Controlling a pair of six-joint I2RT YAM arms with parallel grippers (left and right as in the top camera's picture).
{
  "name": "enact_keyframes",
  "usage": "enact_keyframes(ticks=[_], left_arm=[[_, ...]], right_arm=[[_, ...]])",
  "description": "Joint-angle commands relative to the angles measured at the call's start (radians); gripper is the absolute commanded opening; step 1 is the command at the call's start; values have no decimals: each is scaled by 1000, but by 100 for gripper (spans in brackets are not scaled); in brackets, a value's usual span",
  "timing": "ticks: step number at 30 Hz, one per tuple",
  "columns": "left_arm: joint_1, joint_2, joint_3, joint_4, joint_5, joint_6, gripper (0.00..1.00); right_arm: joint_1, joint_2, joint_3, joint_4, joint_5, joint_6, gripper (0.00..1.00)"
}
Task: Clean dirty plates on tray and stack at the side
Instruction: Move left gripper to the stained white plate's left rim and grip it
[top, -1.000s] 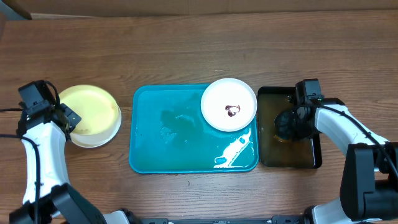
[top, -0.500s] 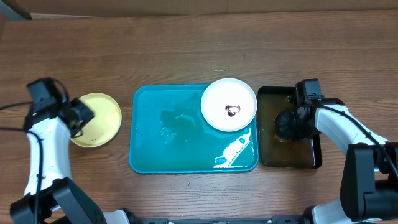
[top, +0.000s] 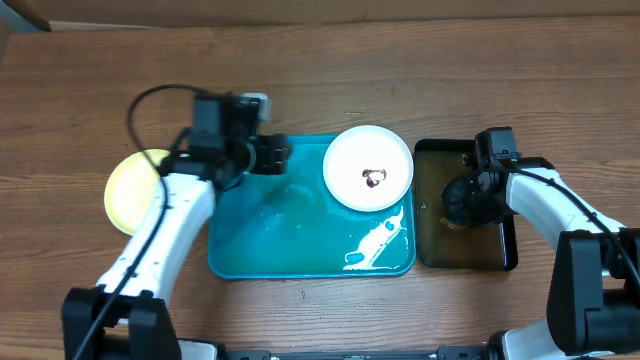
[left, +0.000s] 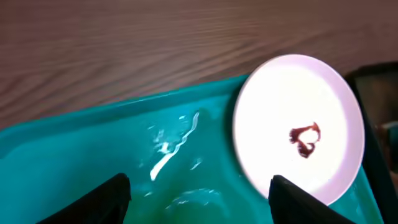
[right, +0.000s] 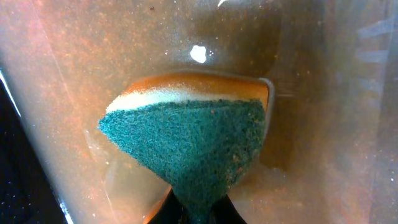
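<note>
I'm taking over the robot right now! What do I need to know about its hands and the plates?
Hands: the left gripper is open and empty above the teal tray. The right gripper is shut on the sponge in the black tray.
Plates: the white plate sits in the tray's far right corner with a brown smear. The pale yellow plate lies on the table left of the tray.
Done: the yellow one is off the tray.
Left: scrub the white plate, then stack it on the yellow one.

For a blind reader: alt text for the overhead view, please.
Open left gripper over a teal tray holding one smeared white plate; yellow-green plate beside it; right gripper grips a sponge in a black tray.
</note>
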Motion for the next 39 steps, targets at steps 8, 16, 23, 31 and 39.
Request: enact_keyframes(ticks=[8, 16, 23, 31, 39], left_arm=[[-168, 200, 14, 156, -41, 33, 76], [-209, 306, 15, 224, -45, 33, 70], [-211, 352, 14, 190, -60, 34, 45], [-211, 352, 14, 76, -106, 33, 4], [-210, 352, 14, -69, -104, 33, 4]], right_arm=[[5, 3, -26, -20, 2, 0, 4], [5, 3, -26, -24, 2, 0, 4], [5, 3, -26, -26, 2, 0, 4], [5, 3, -26, -27, 2, 0, 4], [5, 3, -26, -31, 0, 0, 4]])
